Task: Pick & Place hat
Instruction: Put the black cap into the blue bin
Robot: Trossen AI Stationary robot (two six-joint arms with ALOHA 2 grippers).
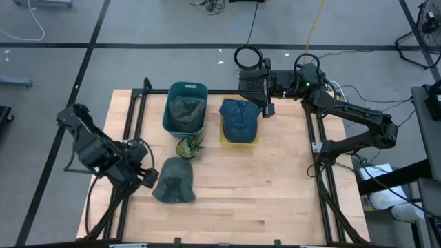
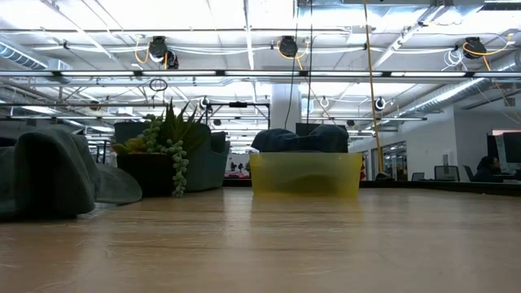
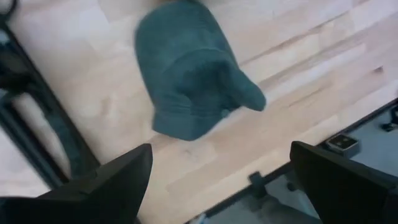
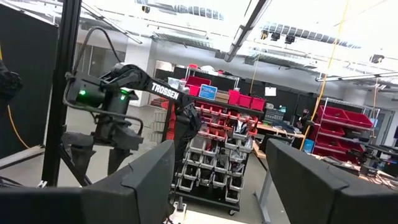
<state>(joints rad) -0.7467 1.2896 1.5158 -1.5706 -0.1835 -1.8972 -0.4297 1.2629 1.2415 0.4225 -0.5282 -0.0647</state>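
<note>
overhead and table-level views, both showing yellow bin (image 1: 239, 140)

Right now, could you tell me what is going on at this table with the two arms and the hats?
The left gripper is open beside a grey-green hat lying loose on the wooden table, not touching it. The right gripper is open at the far edge, next to a blue hat that sits in a yellow tray. Another hat lies in the teal bin, and a small potted plant stands between them. Nothing is held.
</note>
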